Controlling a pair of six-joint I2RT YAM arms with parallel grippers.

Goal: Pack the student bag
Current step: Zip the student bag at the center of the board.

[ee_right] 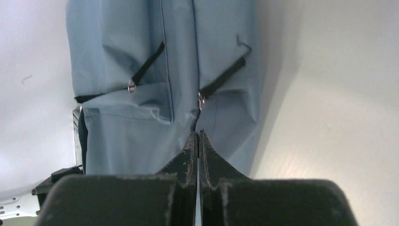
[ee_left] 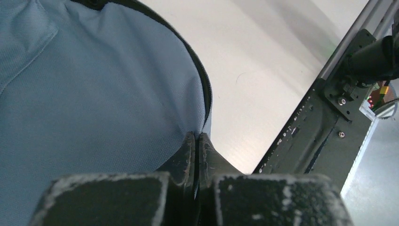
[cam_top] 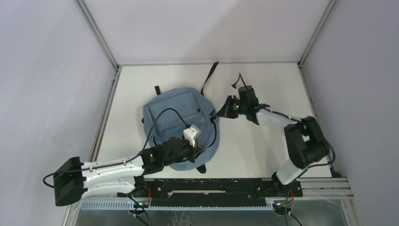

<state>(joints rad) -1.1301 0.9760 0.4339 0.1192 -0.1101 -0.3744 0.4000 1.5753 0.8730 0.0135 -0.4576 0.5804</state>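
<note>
Now, bag: soft slate-blue fabric backpack [cam_top: 176, 110], flat on white table [cam_top: 254, 150].
Left gripper [cam_top: 201, 150]: fingers pinched together on backpack's near rim.
Right gripper [cam_top: 217, 114]: clamped on backpack's right edge.
Risk: thin fabric may slip free if pulled.

From above, the left arm [cam_top: 162, 155] hides the rim of the student bag [cam_top: 176, 106] at 7 o'clock. In the right wrist view the bag runs off the picture at 12 o'clock. Whether the closed left fingers [ee_left: 188, 155] or right fingers [ee_right: 190, 153] pinch cloth, I cannot tell.
</note>
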